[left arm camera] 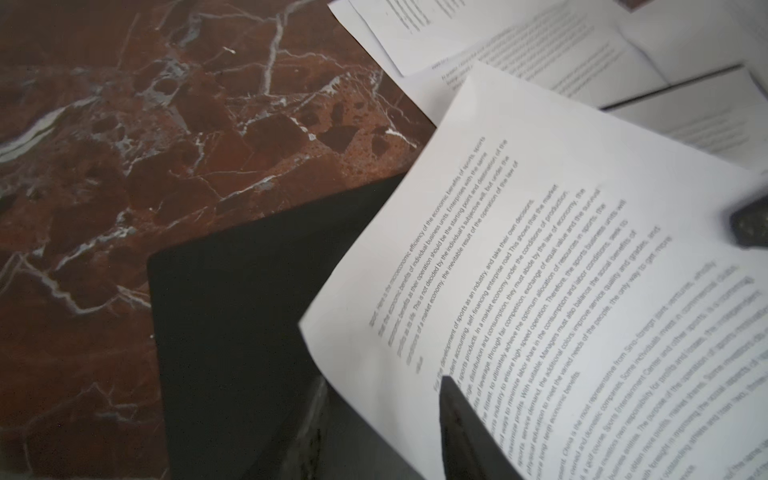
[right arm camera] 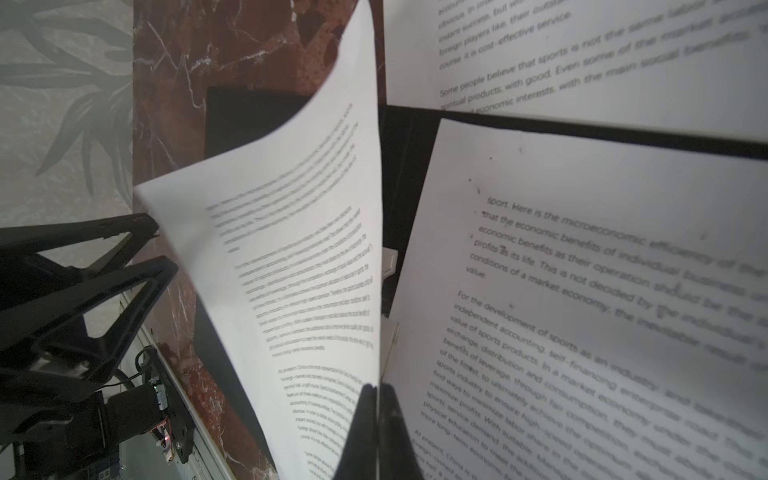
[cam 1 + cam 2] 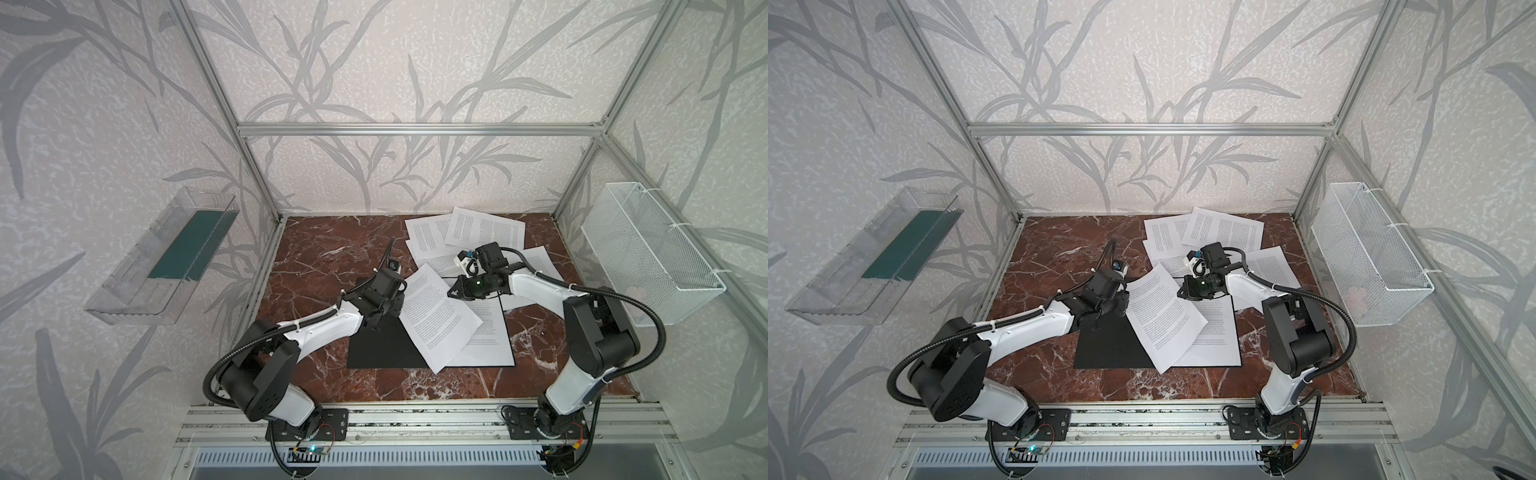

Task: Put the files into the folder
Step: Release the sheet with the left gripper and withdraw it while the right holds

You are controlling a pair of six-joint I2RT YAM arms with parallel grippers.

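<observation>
Right black two-finger pincer (image 2: 377, 388) pinched shut on edge of one curling white printed paper sheet (image 2: 291, 270); left black pincer (image 2: 164, 245) wide apart just beside that sheet, gripping nothing. Flat open black-lined folder (image 3: 386, 345) on red marble tabletop (image 3: 324, 257), second sheet (image 2: 582, 291) lying inside, opening "sport. Here is the microeconomic efficiency"; remaining sheets (image 3: 482, 228) loose behind. Clear plastic wall tray (image 3: 124, 291) holding dark green slab (image 3: 187, 249); white wire basket (image 3: 660, 249), contents unclear.
</observation>
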